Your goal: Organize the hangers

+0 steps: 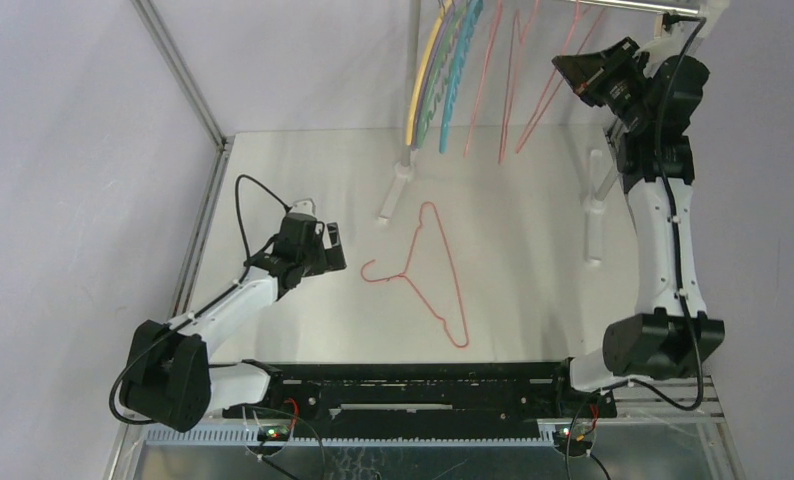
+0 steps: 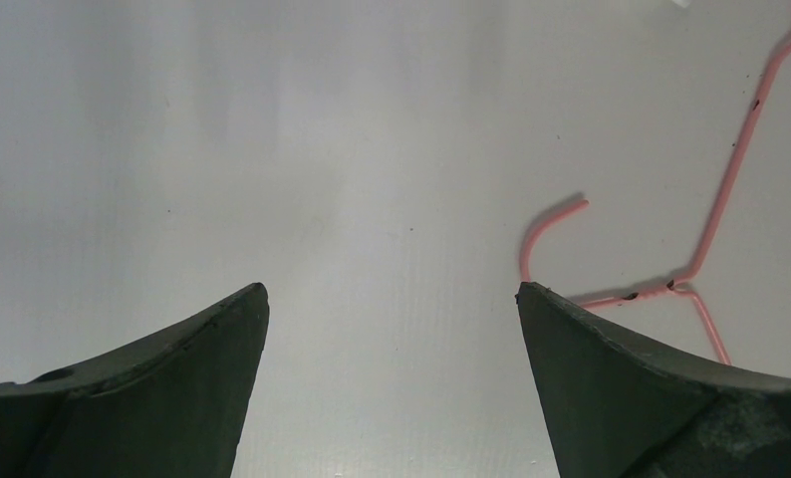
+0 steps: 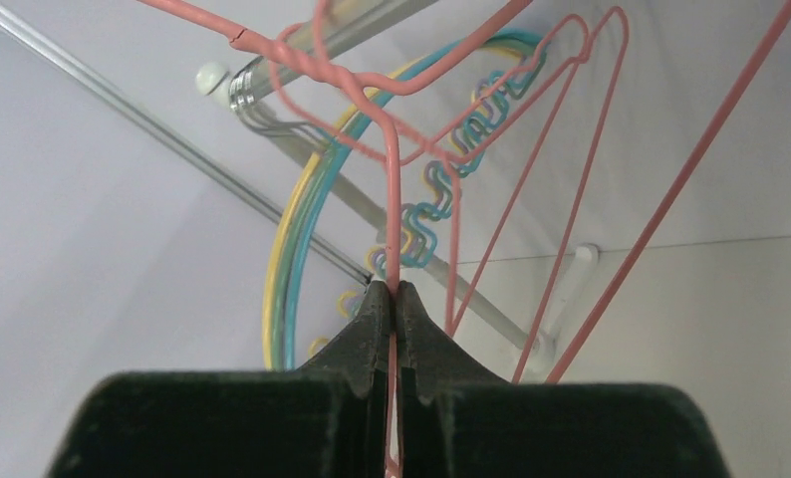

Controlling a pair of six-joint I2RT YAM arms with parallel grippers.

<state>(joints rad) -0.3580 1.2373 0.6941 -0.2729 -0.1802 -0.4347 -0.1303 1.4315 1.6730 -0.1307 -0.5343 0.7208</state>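
Note:
A pink wire hanger point(image 1: 405, 273) lies flat in the middle of the table, hook pointing left. My left gripper point(image 1: 335, 247) hovers just left of that hook, open, with nothing between its fingers; the left wrist view shows the hanger point(image 2: 732, 174) beyond the right fingertip of the gripper point(image 2: 392, 291). My right gripper point(image 1: 573, 70) is raised at the rail, shut on a pink hanger point(image 3: 393, 199) that hangs there point(image 1: 539, 118). Yellow and teal hangers point(image 1: 443, 80) and other pink ones point(image 1: 483, 80) hang further left on the rail.
The silver rail point(image 3: 302, 60) runs across the top of the scene on poles with white feet point(image 1: 393, 190) point(image 1: 595, 215). A metal frame post point(image 1: 188, 80) stands at the back left. White walls close in the table.

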